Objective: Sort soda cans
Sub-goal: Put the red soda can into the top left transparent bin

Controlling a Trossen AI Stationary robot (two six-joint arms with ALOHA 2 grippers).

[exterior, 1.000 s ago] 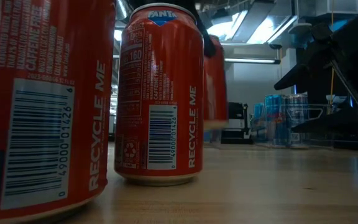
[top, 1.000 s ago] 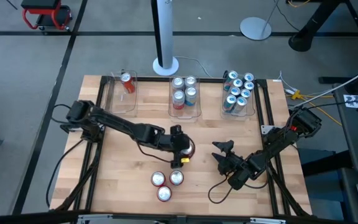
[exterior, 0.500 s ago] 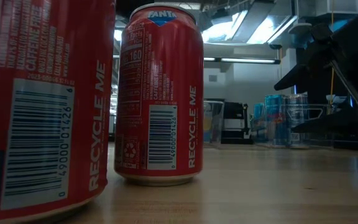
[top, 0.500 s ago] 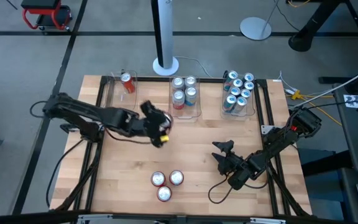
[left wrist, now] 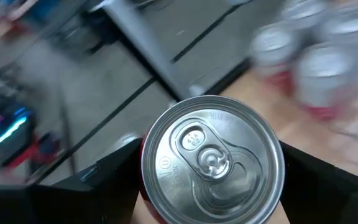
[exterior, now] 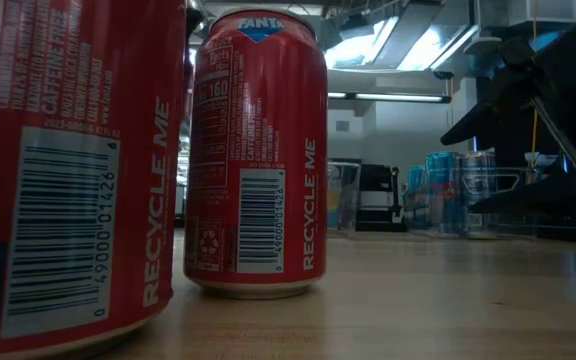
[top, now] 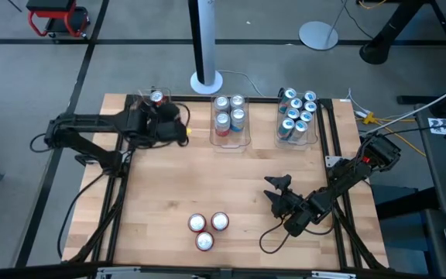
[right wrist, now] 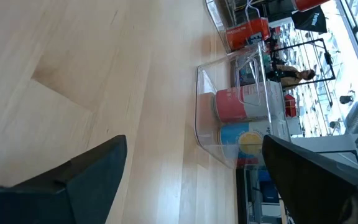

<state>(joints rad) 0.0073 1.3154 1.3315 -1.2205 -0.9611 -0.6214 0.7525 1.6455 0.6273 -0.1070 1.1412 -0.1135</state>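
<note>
Swinging away from the middle of the table (top: 169, 194), the left arm is now reaching over the left bin (top: 152, 116), where half a second ago it was short of the bin and 1 second ago it was low by the loose cans. With that bin as the landmark: the middle bin (top: 231, 122), holding 4 silver-topped cans, is lying beside it toward the right arm's side, and the right bin (top: 297, 118) of teal cans is standing farther that way. 3 red cans (top: 207, 229) are waiting well apart from the left bin, at the near edge. The right gripper (top: 279, 194) is holding still low over the table far from the bin, its jaws spread wide and empty. The left gripper (top: 167, 124) is hovering just at the bin's inner wall, its jaws closed on a red can (left wrist: 213, 163) held tilted, silver top facing the wrist camera. 1 red can (top: 156, 98) is already sitting at the bin's far end. The held can's long axis is tilted well off vertical, so the coming move probably turns on straightening it and lowering it straight down into open floor nearer than that seated can.
</note>
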